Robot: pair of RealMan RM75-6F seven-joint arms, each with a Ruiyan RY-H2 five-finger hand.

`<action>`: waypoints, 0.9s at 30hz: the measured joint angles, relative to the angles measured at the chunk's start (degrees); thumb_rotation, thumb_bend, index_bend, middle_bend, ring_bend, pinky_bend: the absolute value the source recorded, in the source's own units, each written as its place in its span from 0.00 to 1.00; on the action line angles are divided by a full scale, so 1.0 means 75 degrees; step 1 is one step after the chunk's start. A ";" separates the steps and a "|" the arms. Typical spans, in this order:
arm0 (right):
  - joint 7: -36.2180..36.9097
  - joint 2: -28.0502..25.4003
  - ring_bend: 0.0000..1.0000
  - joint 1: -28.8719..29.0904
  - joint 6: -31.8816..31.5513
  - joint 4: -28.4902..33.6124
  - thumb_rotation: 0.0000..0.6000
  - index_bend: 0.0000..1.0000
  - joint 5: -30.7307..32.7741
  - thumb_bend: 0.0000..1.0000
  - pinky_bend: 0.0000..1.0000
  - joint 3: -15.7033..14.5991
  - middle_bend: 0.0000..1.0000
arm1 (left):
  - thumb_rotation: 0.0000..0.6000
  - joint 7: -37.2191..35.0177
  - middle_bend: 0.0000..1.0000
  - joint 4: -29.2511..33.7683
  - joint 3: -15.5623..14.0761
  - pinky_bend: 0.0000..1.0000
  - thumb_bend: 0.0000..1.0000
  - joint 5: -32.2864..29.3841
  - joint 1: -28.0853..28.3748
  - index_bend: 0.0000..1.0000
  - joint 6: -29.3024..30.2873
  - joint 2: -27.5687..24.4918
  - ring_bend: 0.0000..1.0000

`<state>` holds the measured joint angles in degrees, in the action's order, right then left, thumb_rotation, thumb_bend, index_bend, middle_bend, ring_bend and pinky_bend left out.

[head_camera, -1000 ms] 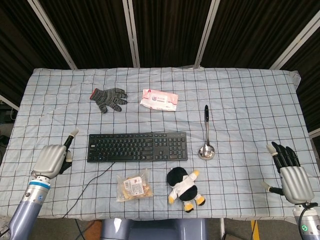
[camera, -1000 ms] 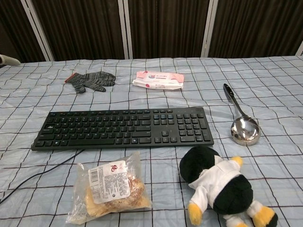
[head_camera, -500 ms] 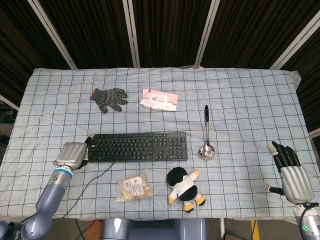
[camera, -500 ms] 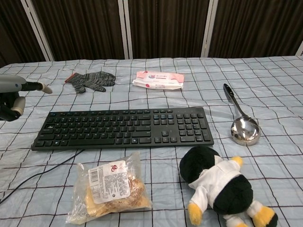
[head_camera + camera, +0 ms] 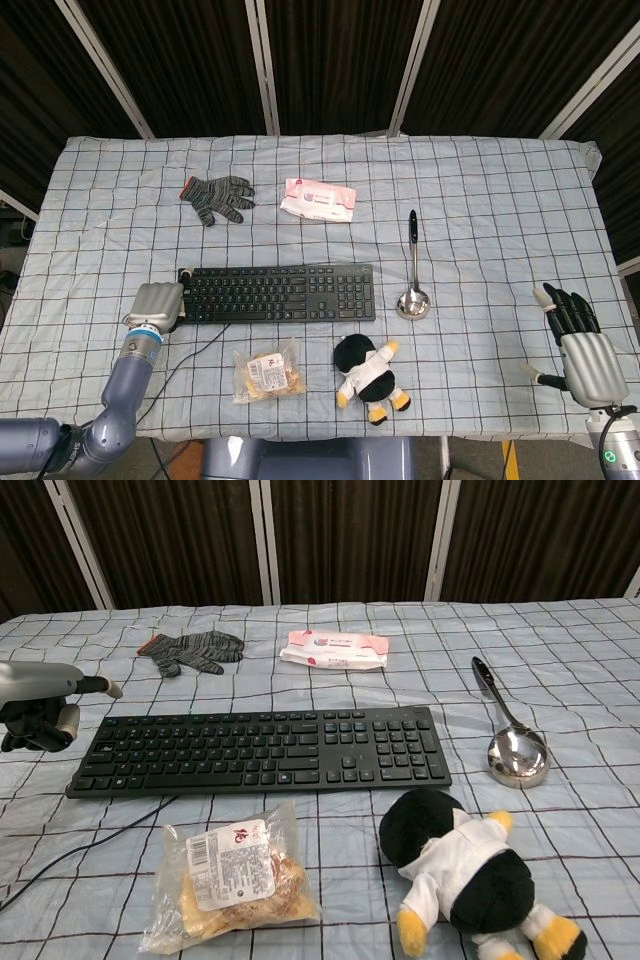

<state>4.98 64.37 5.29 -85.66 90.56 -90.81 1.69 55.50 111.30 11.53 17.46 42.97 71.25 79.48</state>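
Left robot hand (image 5: 156, 304) sits at the left end of the keyboard (image 5: 276, 293), just beside or touching its edge; can't tell which. In the chest view one finger (image 5: 100, 687) sticks out over the keyboard's top-left corner, the rest look curled under, nothing in them, so not a real grip as far as I can see. Keyboard lies flat mid-bench, square to the front edge, cable (image 5: 190, 358) trailing off toward the front. Judgement: early stage, approach to the keyboard about done, no grasp, push or lift evident; all the actual handling is left. Right robot hand (image 5: 578, 345) is well apart at the far right edge of the bench (image 5: 500, 200), fingers spread, holding nothing, idle. Other items untouched: glove (image 5: 217, 197) and wipes pack (image 5: 318, 200) behind the keyboard, ladle (image 5: 412, 272) to its right, snack bag (image 5: 266, 371) and plush penguin (image 5: 370, 376) in front of it.
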 measured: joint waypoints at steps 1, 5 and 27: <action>0.0012 -0.0002 0.00 -0.0002 -0.0005 0.0006 1.00 0.00 -0.0005 0.05 0.00 -0.0001 0.00 | 1.00 -0.0006 0.84 -0.0051 -0.0010 0.62 1.00 -0.0042 0.0017 0.00 0.0005 0.0030 0.73; 0.0031 -0.0005 0.00 -0.0005 -0.0011 0.0013 1.00 0.00 -0.0014 0.05 0.00 -0.0005 0.00 | 1.00 -0.0085 0.84 -0.0250 -0.0037 0.62 1.00 -0.0168 0.0083 0.00 -0.0017 0.0130 0.73; 0.0089 -0.0010 0.00 -0.0006 -0.0002 0.0025 1.00 0.00 0.0011 0.05 0.00 0.0007 0.00 | 1.00 -0.0332 0.84 -0.1039 -0.0220 0.62 1.00 -0.0560 0.0403 0.00 -0.0289 0.0611 0.73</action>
<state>5.65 64.29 5.25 -85.68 90.75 -90.72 1.74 53.01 103.50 9.88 13.25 45.99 69.08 84.06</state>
